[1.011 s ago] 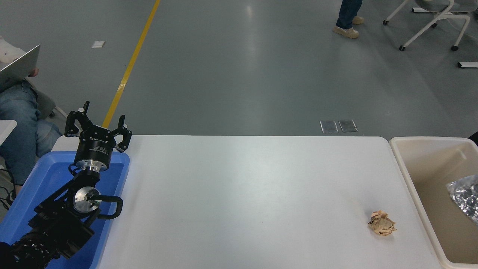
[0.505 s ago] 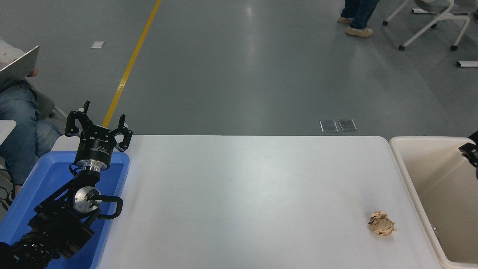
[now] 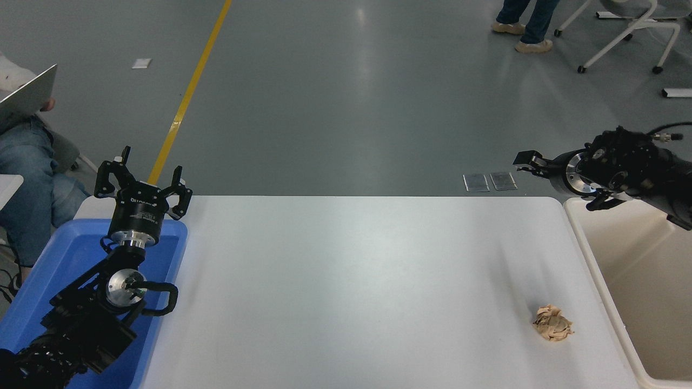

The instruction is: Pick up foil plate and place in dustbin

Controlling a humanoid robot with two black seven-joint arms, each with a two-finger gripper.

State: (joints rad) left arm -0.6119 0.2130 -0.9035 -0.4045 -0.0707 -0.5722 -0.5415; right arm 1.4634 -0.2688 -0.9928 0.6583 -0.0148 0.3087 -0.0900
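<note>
The dustbin (image 3: 638, 281) is a cream-beige bin standing against the table's right end, cut off by the picture's right edge. The foil plate does not show anywhere; the visible part of the bin's inside is bare. My right gripper (image 3: 546, 165) comes in from the right edge and hangs above the bin's far left corner, pointing left, with nothing seen in it. My left gripper (image 3: 143, 181) is parked open and empty over the blue tub at the lower left.
A small tan paper wad (image 3: 552, 322) lies on the white table (image 3: 346, 281) near the bin. A blue plastic tub (image 3: 65, 259) sits at the left end. A seated person (image 3: 27, 156) is at the far left; another person's feet (image 3: 532, 46) are far back.
The foil plate lay inside the bin at the right edge two seconds ago and is gone from view. The right arm has swung in from the right edge to above the bin's far corner.
</note>
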